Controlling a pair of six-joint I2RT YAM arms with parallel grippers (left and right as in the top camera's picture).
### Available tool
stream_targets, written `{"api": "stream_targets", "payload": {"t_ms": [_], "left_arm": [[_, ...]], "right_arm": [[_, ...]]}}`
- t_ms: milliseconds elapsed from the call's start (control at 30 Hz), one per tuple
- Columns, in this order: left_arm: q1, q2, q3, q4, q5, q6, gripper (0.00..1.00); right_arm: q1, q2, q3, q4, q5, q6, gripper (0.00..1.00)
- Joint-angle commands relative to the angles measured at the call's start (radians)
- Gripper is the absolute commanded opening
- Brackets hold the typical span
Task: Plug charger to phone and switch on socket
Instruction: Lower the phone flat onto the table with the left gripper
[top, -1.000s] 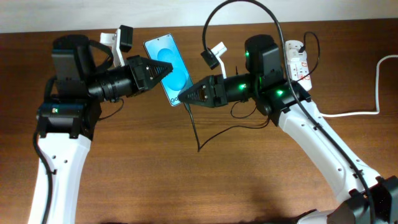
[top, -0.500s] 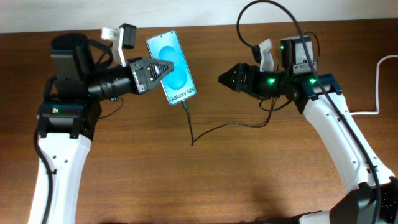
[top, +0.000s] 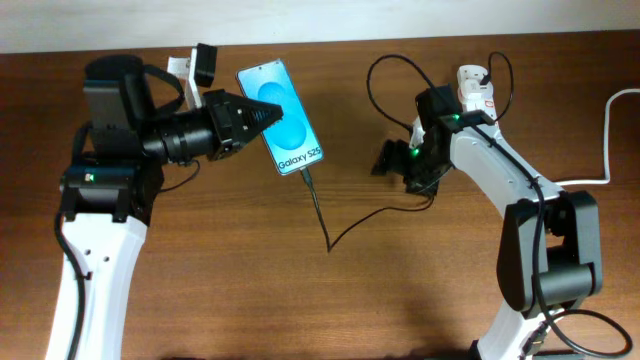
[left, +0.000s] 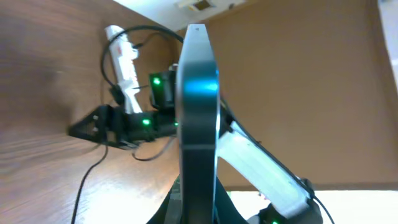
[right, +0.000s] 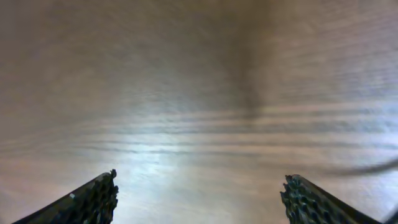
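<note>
Over the left half of the desk, the phone is showing its cyan screen to the ceiling, and the left hand is pinching it tight along one long edge. The charger is running from the phone's lower end, its tip looking seated there, and its thin black cable is trailing across the wood toward the socket, which is lying near the far right. Between phone and socket, the right hand is hovering low over bare wood, its fingers spread wide and gripping nothing.
</note>
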Motion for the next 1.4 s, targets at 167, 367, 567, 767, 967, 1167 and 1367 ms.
{"api": "stream_targets", "payload": {"t_ms": [167,367,567,767,967,1167,1367], "left_arm": [[-0.003,-0.011,0.008,-0.037,-0.06,0.035,0.0],[-0.005,0.011,0.008,-0.059,-0.113,0.043,0.0],[-0.066,0.132,0.008,-0.103,-0.172,0.1,0.0],[-0.067,0.259,0.008,-0.102,-0.205,0.115,0.0],[-0.067,0.293,0.008,-0.101,-0.228,0.123,0.0],[-0.067,0.295,0.008,-0.1,-0.231,0.126,0.0],[-0.067,0.295,0.008,-0.102,-0.253,0.126,0.0]], "right_arm": [[0.0,-0.004,-0.069,-0.01,0.079,-0.004,0.83],[-0.001,-0.004,-0.069,-0.085,0.078,-0.005,0.83],[-0.001,-0.004,-0.069,-0.152,0.08,-0.012,0.83],[-0.001,-0.004,-0.069,-0.22,0.123,-0.012,0.83],[-0.001,-0.004,-0.069,-0.183,0.126,-0.012,0.84],[-0.001,-0.004,-0.154,0.099,0.146,-0.011,0.84],[-0.001,-0.003,-0.28,0.053,0.149,-0.008,0.65]]}}
